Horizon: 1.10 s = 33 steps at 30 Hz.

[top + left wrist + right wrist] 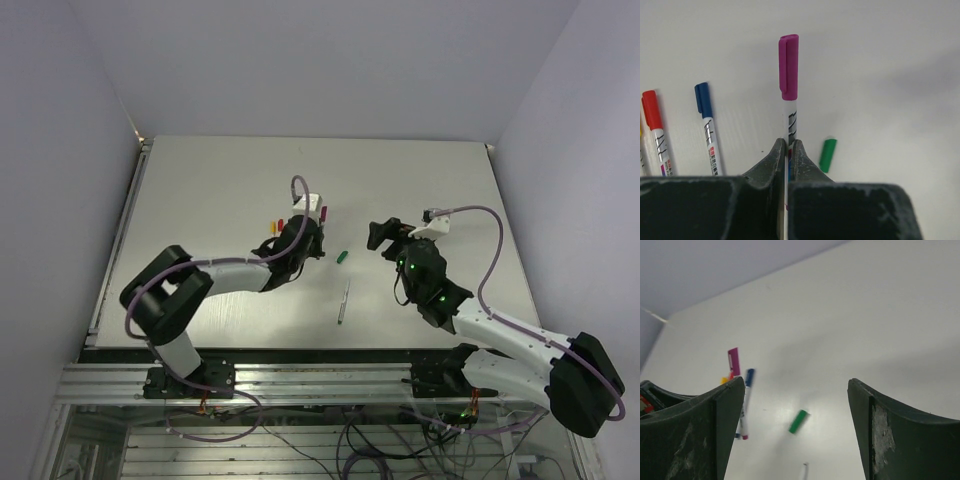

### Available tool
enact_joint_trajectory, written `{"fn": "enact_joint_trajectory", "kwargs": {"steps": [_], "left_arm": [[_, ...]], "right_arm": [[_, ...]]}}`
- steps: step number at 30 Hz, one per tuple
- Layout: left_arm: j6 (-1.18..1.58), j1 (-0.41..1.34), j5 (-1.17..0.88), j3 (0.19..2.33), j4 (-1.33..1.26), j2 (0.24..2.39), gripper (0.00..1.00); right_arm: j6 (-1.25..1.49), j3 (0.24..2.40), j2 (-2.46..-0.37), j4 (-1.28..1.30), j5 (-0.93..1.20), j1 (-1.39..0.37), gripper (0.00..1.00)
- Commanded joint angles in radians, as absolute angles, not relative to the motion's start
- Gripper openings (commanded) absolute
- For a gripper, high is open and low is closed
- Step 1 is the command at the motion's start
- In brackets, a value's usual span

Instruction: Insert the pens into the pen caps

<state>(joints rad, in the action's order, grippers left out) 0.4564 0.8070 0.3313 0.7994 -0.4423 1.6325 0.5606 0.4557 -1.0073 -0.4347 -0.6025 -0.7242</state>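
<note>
While my left gripper (788,150) pinches the purple-capped pen (789,117) by its barrel, my right gripper (796,385) hangs spread, empty. Red pen (659,140) and blue pen (710,140) lie capped just beside. Left to do, I judge: green cap (828,155) and bare pen (343,300), lying apart on the table (220,190).

You have a pale table (220,180). Just right of the left fingers (774,162) lies 1 green cap (828,155). To their left lie 3 pens: a blue-capped pen (707,127) and, farther out, a red-capped pen (657,132) and a yellow-capped pen. Between the right fingers (715,430), below the cap, 1 uncapped pen (343,300) lies.
</note>
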Motion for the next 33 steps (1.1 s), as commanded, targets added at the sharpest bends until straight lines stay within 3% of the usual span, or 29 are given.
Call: {"fn": "enact_joint_trajectory", "kwargs": {"steps": [1,9,18,28,33], "left_arm": [[0.428,0.788,0.395,0.883,-0.372,1.727,0.07],[0.452,0.735,0.376,0.961,-0.325,1.855,0.07],[0.475,0.717,0.362,0.987,-0.317,1.913,0.15],[0.488,0.716,0.355,0.980,-0.329,1.901,0.44],[0.466,0.716,0.353,0.973,-0.336,1.853,0.46]], "right_arm": [[0.601,0.469,-1.006,-0.299,-0.726,-0.717,0.83],[0.593,0.445,-0.987,-0.295,-0.743,-0.716,0.80],[0.596,0.440,-1.006,-0.291,-0.745,-0.716,0.80],[0.595,0.431,-1.026,-0.305,-0.737,-0.717,0.79],[0.594,0.428,-1.025,-0.311,-0.736,-0.716,0.79]]}}
